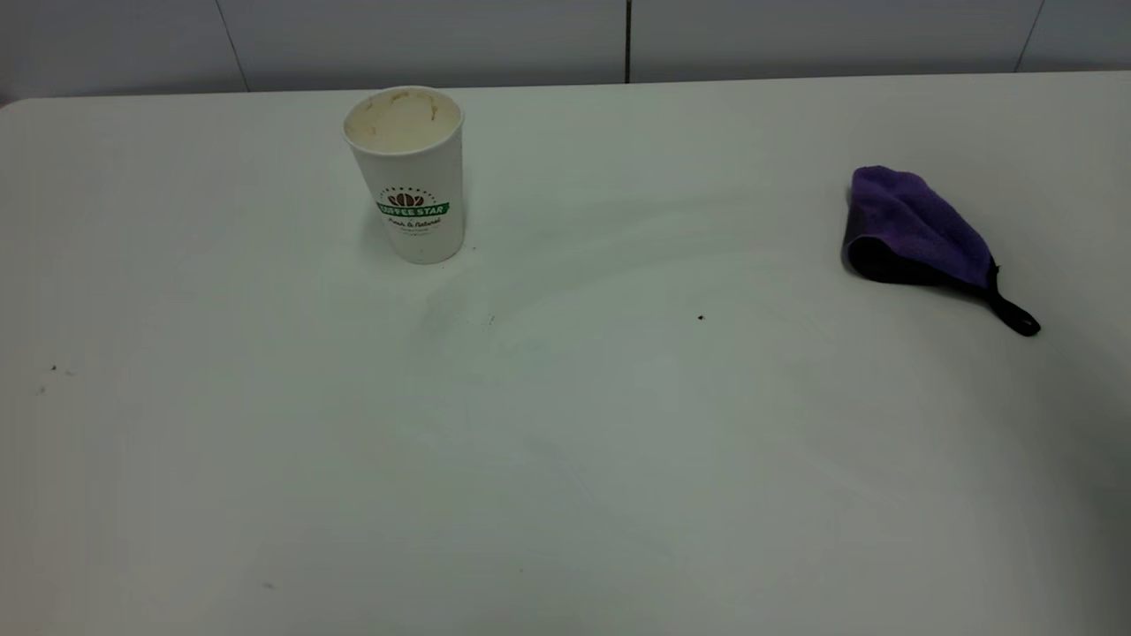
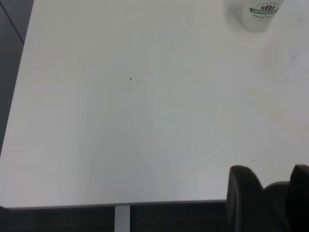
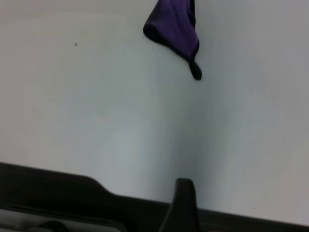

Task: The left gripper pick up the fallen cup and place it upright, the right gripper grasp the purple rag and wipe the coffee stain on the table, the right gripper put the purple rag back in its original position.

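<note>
The white cup with the green COFFEE STAR logo stands upright at the back left of the table; its lower part shows in the left wrist view. The purple rag lies crumpled at the right, loop strap trailing toward the front; it also shows in the right wrist view. No brown coffee stain shows, only faint streaks right of the cup. My left gripper is open and empty over the table's near edge, far from the cup. My right gripper shows only a dark tip at the near edge, far from the rag.
A tiny dark dot sits mid-table and small specks lie at the left. A grey panelled wall runs behind the table. Neither arm shows in the exterior view.
</note>
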Controlling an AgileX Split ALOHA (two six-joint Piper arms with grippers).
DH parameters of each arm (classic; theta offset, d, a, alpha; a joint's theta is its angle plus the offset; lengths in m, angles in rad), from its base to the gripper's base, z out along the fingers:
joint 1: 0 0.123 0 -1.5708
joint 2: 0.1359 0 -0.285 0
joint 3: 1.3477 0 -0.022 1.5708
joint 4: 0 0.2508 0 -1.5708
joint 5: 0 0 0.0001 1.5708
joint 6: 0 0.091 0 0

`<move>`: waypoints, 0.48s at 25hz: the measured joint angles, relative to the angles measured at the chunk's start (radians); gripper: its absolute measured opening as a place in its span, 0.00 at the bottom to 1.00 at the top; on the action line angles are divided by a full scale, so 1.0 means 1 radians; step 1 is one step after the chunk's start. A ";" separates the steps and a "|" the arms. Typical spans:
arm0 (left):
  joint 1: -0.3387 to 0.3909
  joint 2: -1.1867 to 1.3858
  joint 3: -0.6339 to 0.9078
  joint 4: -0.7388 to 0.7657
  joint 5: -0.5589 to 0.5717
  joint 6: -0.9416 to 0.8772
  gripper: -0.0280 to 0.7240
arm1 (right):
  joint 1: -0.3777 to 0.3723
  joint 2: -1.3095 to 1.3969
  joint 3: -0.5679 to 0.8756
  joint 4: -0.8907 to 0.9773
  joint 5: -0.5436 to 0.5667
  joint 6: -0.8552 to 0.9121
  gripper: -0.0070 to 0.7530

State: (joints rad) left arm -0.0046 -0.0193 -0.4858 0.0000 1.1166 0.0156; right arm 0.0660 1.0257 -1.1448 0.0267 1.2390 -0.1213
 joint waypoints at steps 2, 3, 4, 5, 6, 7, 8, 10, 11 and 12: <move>0.000 0.000 0.000 0.000 0.000 0.000 0.36 | 0.000 -0.135 0.126 0.000 -0.025 0.001 0.97; 0.000 0.000 0.000 0.000 0.000 0.000 0.36 | 0.000 -0.188 0.192 0.000 -0.047 0.002 0.96; 0.000 0.000 0.000 0.000 0.000 0.000 0.36 | 0.000 -0.251 0.245 0.000 -0.065 0.005 0.96; 0.000 0.000 0.000 0.000 0.000 0.000 0.36 | 0.000 -0.313 0.306 0.000 -0.084 0.008 0.96; 0.000 0.000 0.000 0.000 0.000 0.000 0.36 | 0.000 -0.377 0.363 0.000 -0.099 0.011 0.96; 0.000 0.000 0.000 0.000 0.000 0.000 0.36 | 0.000 -0.430 0.413 0.000 -0.104 0.013 0.96; 0.000 0.000 0.000 0.000 0.000 0.000 0.36 | 0.000 -0.494 0.450 0.000 -0.106 0.015 0.96; 0.000 0.000 0.000 0.000 0.000 0.000 0.36 | 0.000 -0.603 0.518 -0.001 -0.106 0.021 0.96; 0.000 0.000 0.000 0.000 0.000 0.000 0.36 | 0.000 -0.657 0.545 -0.003 -0.106 0.025 0.96; 0.000 0.000 0.000 0.000 0.000 0.000 0.36 | 0.000 -0.704 0.562 -0.007 -0.105 0.029 0.95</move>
State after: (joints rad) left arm -0.0046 -0.0193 -0.4858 0.0000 1.1166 0.0156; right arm 0.0660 0.3221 -0.5824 0.0196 1.1343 -0.0921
